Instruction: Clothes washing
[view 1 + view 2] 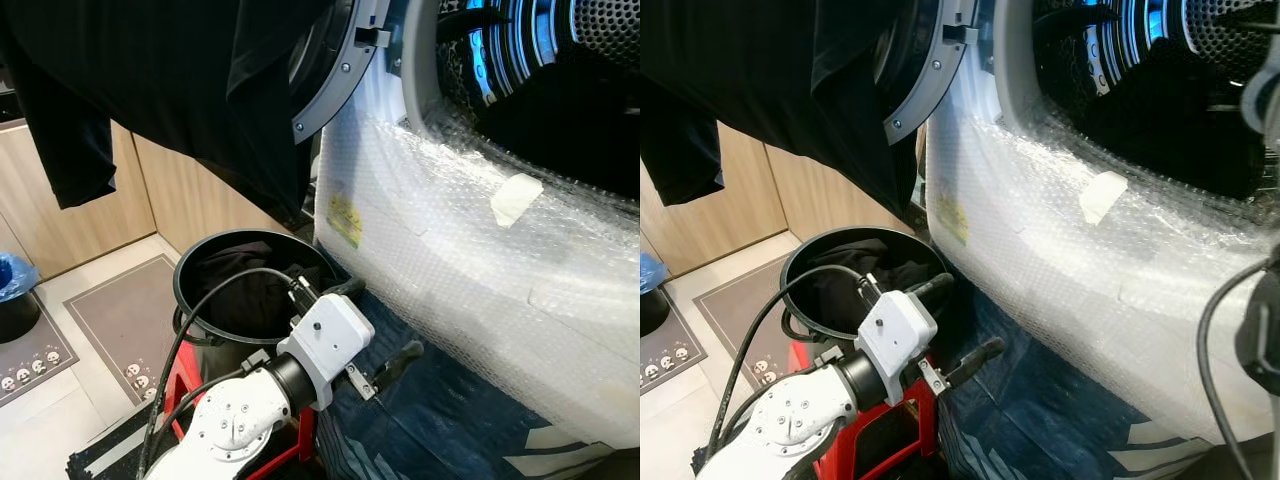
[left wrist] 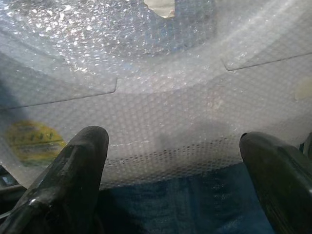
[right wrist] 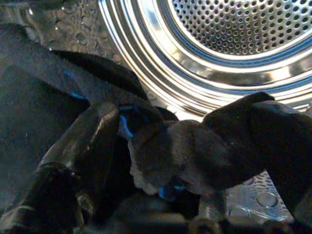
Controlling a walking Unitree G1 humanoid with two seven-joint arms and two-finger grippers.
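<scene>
Two risks stand out: the black shirt (image 1: 200, 90), draped limp and wrinkled over the door (image 1: 335, 75) at upper left, could slip off, and the left gripper (image 1: 385, 325), fingers spread and empty at lower centre, could snag the bubble wrap (image 1: 470, 250). At right, the right gripper (image 3: 180, 146) seems open around dark cloth (image 3: 165, 156) inside the drum (image 3: 229, 58).

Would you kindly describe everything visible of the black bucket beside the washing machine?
The black bucket is round, with a thin dark rim and what looks like plastic walls. It stands upright on a red stand, close beside the washing machine's bubble-wrapped front. Dark clothes lie inside it. A black garment hangs above it, and the left arm's black cable crosses in front of its opening.
</scene>
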